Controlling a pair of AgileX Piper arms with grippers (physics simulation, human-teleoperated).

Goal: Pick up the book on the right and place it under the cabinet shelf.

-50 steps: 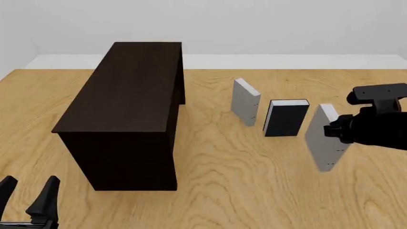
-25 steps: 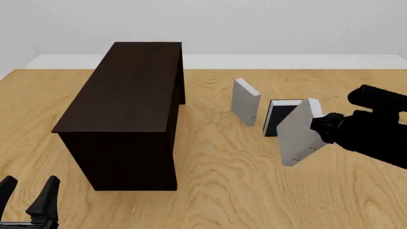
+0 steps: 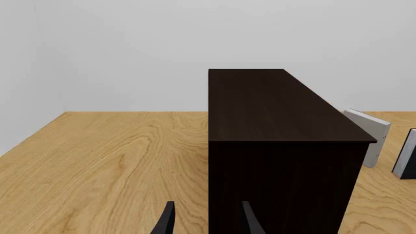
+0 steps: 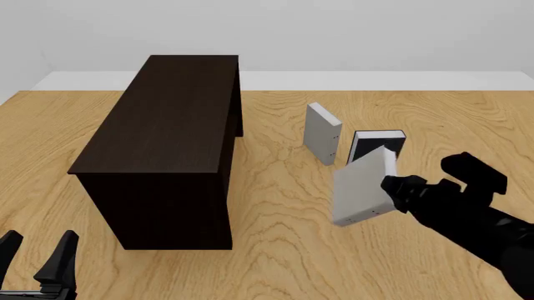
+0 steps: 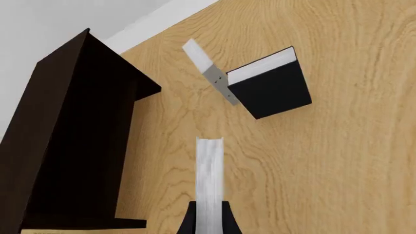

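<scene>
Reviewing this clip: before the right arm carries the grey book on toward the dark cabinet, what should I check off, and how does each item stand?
1. Right end effector shut on the light grey hardcover book: ok.
2. Book lifted off the wooden table: ok.
3. Book clear of the black-covered book and the second light grey book: ok.
4. Recessed side of the tall dark brown cabinet open for entry: cannot tell.
5. Left end effector open, away from the path: ok.
</scene>
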